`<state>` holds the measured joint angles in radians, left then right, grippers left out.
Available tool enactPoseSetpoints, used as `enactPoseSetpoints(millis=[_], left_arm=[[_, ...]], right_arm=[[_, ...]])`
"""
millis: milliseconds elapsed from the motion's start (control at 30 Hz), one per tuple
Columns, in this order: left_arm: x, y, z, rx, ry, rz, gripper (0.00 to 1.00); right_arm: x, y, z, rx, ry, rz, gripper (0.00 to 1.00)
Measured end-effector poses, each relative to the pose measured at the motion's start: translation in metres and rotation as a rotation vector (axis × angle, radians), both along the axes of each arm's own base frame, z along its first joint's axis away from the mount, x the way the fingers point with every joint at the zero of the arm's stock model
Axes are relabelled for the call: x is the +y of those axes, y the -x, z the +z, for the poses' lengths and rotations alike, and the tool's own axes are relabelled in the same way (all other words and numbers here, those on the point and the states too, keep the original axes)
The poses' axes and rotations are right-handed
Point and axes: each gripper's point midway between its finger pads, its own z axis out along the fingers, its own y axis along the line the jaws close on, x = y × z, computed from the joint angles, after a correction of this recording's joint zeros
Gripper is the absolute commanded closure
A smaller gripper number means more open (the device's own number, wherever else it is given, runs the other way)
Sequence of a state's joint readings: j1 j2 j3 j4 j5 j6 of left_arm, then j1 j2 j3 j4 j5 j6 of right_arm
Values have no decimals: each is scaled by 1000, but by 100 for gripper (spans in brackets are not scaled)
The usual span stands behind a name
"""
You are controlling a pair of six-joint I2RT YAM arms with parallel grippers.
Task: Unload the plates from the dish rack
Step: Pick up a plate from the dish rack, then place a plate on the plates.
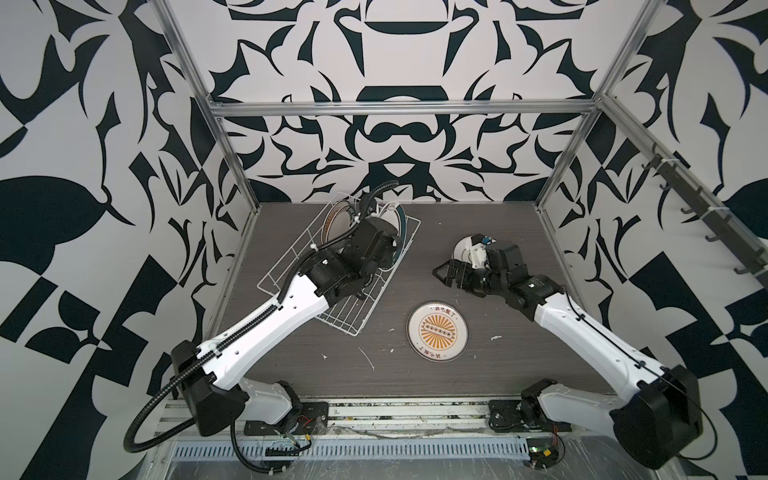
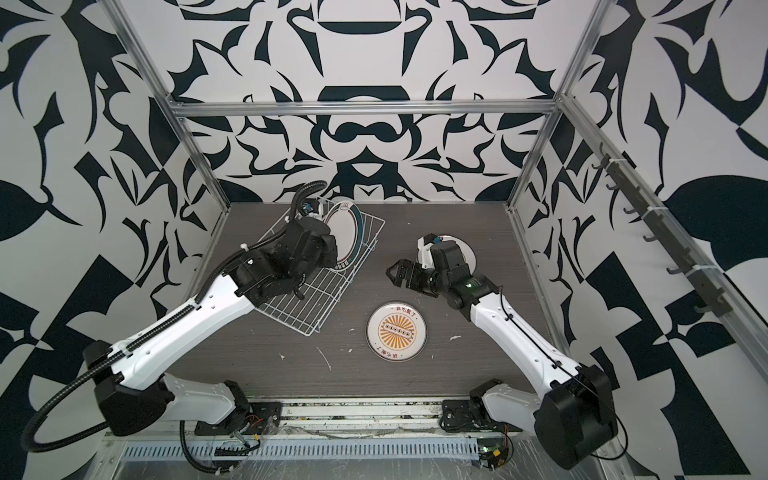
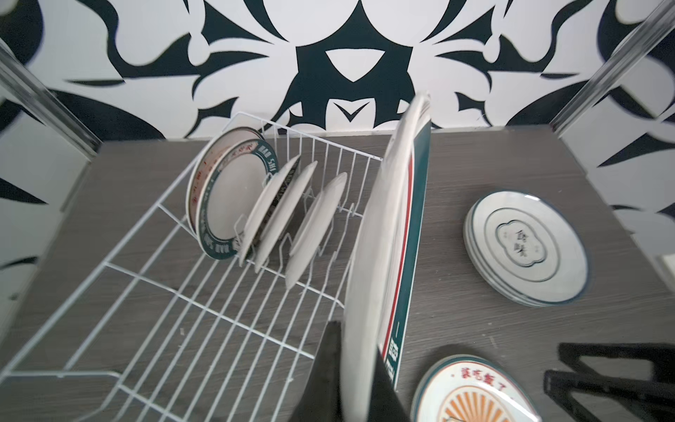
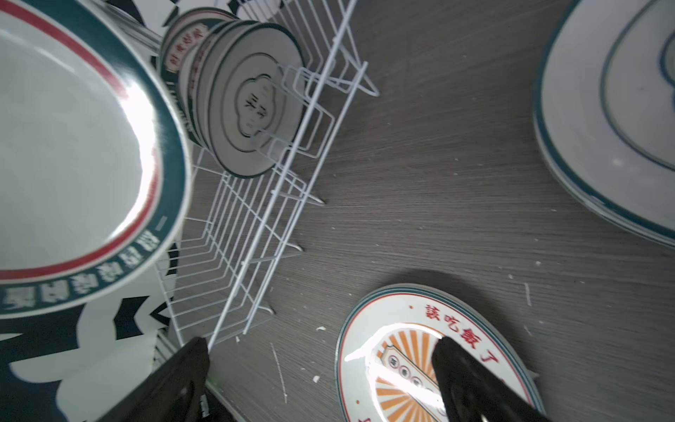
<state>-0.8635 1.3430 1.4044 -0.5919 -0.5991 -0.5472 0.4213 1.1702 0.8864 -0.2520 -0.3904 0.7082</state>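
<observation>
My left jaws are clamped together on the rim of a large teal-rimmed plate with a thin red ring. I hold it upright on edge at the side of the dish rack that faces my right arm. One dark finger presses its white back, and in both top views my left arm reaches across the near, bare half of the rack. At the rack's far end, several more plates stand between the prongs, the rearmost leaning against the end wires. My right jaws stand wide apart with nothing in them, and one finger shows dark above the sunburst plate. That plate lies flat on the grey desk near the rack's front corner, and from the wrists I see more rims beneath it. A second stack, the cloud-emblem plates, lies flat further back, partly hidden under my right wrist in both top views. White chips and streaks are scattered over the desk in front.
</observation>
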Motion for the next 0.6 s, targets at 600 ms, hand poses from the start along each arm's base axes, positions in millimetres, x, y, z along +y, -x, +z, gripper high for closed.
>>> enactPoseSetpoints(millis=[600], left_arm=[[1, 2, -31, 168, 643, 28, 100]], right_arm=[[39, -37, 20, 14, -361, -27, 17]])
